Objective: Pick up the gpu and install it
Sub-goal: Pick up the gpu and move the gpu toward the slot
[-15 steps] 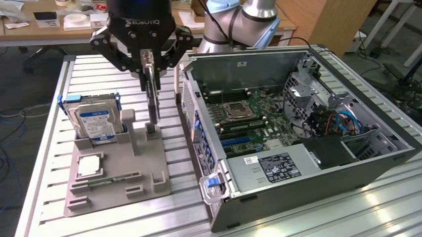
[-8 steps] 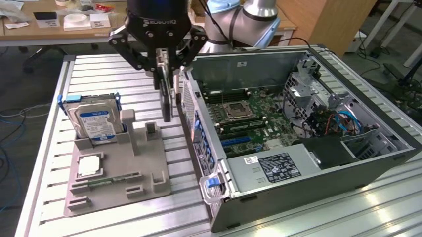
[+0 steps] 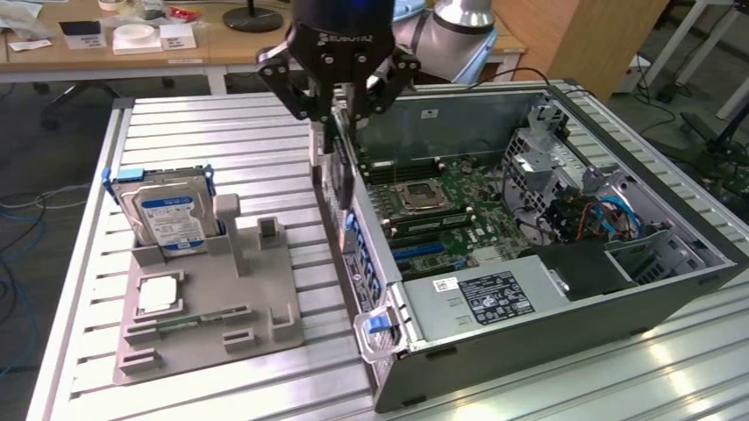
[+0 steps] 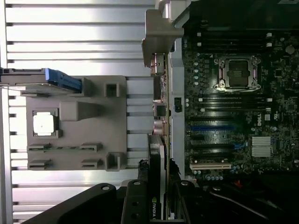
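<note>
The hand (image 3: 339,110) is closed on the top edge of the gpu (image 3: 337,162), its fingers (image 4: 140,196) pinching the board from both sides. The card hangs upright and edge-on, clear of the ribbed metal surface (image 3: 223,132).

At the exterior view's left, one grey fixture (image 3: 263,303) rests on the surface. It carries one hard drive (image 3: 170,217) standing in a blue-edged slot, one pale square processor chip (image 3: 158,294) and one narrow memory stick (image 3: 188,322).

The gpu hangs between this fixture and one open computer case (image 3: 690,263), right along the case's near wall (image 3: 351,237), which stands between the card and the motherboard (image 3: 468,219). Farther to the right, inside the case, are one empty processor socket (image 3: 422,197), one blue expansion slot (image 4: 210,127), one pale slot (image 4: 210,165), a labelled power supply (image 3: 486,298) and blue cables (image 3: 609,215).
</note>
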Controlling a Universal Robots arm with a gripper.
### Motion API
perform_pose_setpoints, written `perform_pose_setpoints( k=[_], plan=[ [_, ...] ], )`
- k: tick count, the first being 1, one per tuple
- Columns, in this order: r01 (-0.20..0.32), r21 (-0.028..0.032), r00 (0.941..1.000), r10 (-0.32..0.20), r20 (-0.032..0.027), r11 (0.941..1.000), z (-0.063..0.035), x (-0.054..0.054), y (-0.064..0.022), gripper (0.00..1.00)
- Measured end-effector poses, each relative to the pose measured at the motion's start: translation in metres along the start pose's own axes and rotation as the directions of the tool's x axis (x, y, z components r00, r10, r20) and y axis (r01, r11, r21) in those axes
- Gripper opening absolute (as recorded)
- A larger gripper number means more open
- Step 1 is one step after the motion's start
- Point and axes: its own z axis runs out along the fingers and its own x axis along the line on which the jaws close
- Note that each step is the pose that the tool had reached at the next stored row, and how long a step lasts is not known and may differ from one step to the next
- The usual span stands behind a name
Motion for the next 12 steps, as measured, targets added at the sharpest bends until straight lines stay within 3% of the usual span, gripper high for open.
perform_pose_setpoints(
  k=[3,12],
  plan=[
    [0.0,-0.0012,1.0,0.0,-0.0001,1.0,0.0002,-0.018,0.0005,0.27],
    [0.0,-0.003,1.0,0.0,-0.0001,1.0,0.0008,-0.054,0.0016,0.27]
  ],
)
